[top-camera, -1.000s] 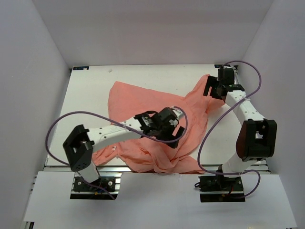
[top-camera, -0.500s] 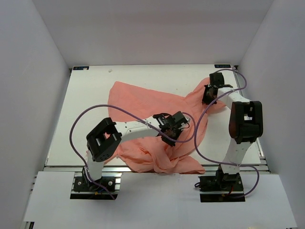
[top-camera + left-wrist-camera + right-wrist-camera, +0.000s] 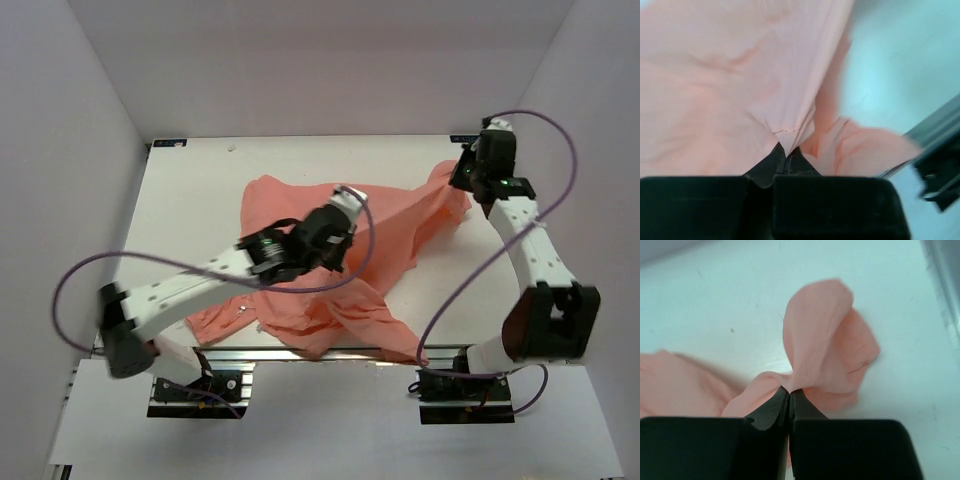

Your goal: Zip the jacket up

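Observation:
The salmon-pink jacket [image 3: 400,225] lies wrinkled across the white table, reaching from the front left to the far right corner. My left gripper [image 3: 340,210] hovers over its middle. In the left wrist view the left gripper [image 3: 786,150] is shut on a stitched edge of the jacket [image 3: 730,75], which hangs lifted from the jaws. My right gripper [image 3: 463,180] is at the jacket's far right end. In the right wrist view the right gripper [image 3: 790,390] is shut on a fold of the jacket [image 3: 825,340] that bunches up above the fingertips. No zipper shows.
Grey walls close the table [image 3: 190,190] on three sides. An aluminium rail [image 3: 330,352] runs along the front edge, and part of the jacket hangs over it. Purple cables [image 3: 555,190] loop off both arms. The table's right edge [image 3: 945,280] is close to my right gripper.
Both grippers have shut on the jacket. The left arm swung out left and raised its fold toward the back. The right arm rose, lifting its fold of the cloth.

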Tool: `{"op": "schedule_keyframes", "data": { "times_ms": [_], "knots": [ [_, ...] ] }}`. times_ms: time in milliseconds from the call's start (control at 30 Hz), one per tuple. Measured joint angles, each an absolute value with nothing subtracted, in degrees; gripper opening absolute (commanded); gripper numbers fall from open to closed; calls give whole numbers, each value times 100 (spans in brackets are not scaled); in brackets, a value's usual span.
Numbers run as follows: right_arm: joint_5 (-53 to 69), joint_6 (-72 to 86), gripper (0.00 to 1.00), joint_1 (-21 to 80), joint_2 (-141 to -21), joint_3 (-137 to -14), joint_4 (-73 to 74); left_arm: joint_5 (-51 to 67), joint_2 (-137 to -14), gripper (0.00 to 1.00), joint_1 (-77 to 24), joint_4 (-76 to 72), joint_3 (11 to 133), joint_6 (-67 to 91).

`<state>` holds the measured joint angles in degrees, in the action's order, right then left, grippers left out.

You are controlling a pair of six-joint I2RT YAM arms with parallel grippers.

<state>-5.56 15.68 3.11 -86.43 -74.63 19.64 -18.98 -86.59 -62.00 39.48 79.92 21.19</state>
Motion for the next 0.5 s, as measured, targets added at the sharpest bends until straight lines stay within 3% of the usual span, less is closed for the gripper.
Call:
{"op": "schedule_keyframes", "data": {
  "times_ms": [167, 500],
  "knots": [
    [-897, 1597, 0, 287, -7343, -7690, 2121, -1925, -7078, 0, -6200, 3450, 8143, 1614],
    [-1710, 1262, 0, 351, -5634, -9240, 2331, -532, -6176, 0, -6211, 3253, 8764, 928]
  ]
}}
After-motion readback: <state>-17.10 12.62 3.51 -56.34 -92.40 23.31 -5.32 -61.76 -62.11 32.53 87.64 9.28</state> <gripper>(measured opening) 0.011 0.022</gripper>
